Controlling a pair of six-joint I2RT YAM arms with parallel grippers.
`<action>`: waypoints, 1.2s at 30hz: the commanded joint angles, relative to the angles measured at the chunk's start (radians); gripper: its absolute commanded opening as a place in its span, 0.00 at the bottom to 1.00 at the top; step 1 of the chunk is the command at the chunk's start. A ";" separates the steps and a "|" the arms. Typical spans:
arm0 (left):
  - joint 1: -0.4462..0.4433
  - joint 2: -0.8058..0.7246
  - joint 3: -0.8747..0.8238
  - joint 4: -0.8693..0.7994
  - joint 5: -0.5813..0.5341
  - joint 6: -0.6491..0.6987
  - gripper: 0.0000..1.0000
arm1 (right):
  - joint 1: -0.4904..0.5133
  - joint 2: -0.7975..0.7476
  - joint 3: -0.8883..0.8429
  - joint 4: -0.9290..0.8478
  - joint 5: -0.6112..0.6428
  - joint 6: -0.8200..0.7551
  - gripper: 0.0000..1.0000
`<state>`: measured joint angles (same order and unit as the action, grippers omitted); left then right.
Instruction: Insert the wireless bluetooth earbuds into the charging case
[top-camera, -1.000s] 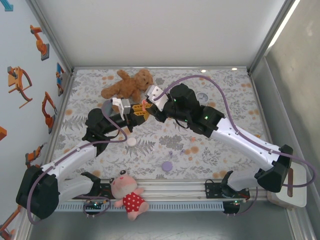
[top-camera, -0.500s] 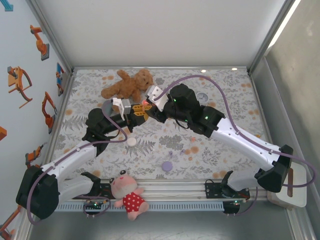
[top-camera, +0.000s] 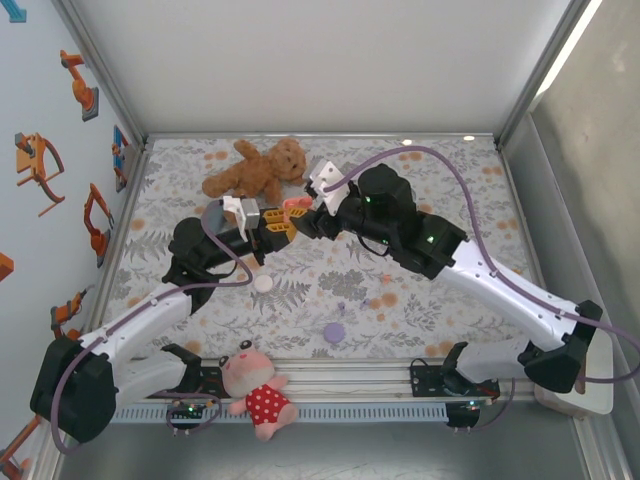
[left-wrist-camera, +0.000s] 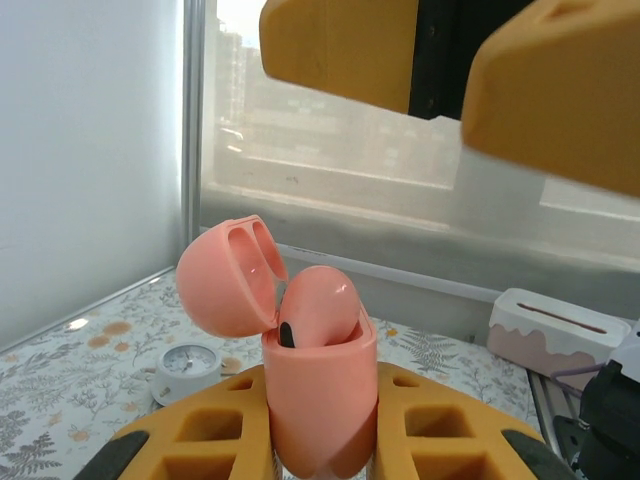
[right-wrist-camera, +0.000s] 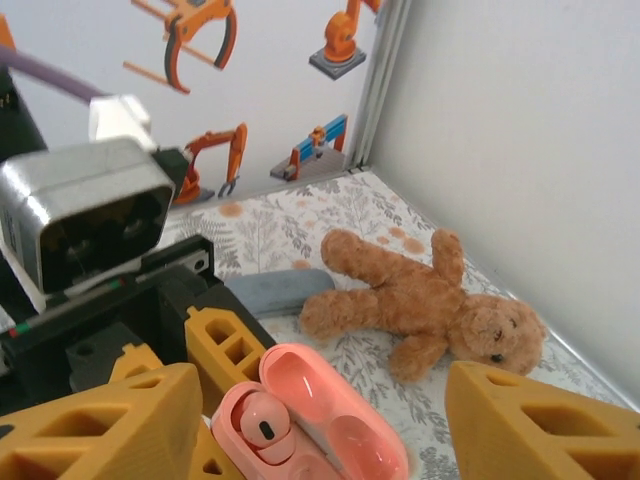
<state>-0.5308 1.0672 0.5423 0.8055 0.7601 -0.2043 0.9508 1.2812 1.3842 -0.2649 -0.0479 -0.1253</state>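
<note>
Two arms, same build. Left arm (top-camera: 150, 312): white long link, black joint housings, and a purple cable looped behind the wrist. Right arm (top-camera: 505, 285): same white link, black housings with small green lights, and a longer purple cable arcing back from the wrist. Left gripper (top-camera: 280, 228): blocky orange-yellow fingers (left-wrist-camera: 205, 440) with square recessed pockets, and a silver-grey camera block (right-wrist-camera: 85, 215) just behind them. Right gripper (top-camera: 303, 215): same orange fingers (right-wrist-camera: 530, 420) with triangular pockets, and a white mount behind.

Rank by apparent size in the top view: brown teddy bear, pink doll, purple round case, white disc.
Largest: brown teddy bear and pink doll, too alike to rank.
Then purple round case.
White disc, slightly smaller, last.
</note>
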 joint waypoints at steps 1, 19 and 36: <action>-0.007 -0.027 0.004 0.016 0.017 0.022 0.00 | 0.006 -0.050 0.009 0.054 0.074 0.053 0.72; -0.011 -0.074 0.001 0.015 0.019 0.022 0.00 | -0.060 -0.186 -0.107 -0.047 0.327 0.224 1.00; -0.016 -0.119 0.020 -0.021 0.021 0.038 0.00 | -0.415 -0.231 -0.319 -0.328 0.092 0.529 0.99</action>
<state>-0.5430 0.9695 0.5419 0.7860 0.7601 -0.1936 0.5705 1.0485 1.0939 -0.5114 0.1268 0.3206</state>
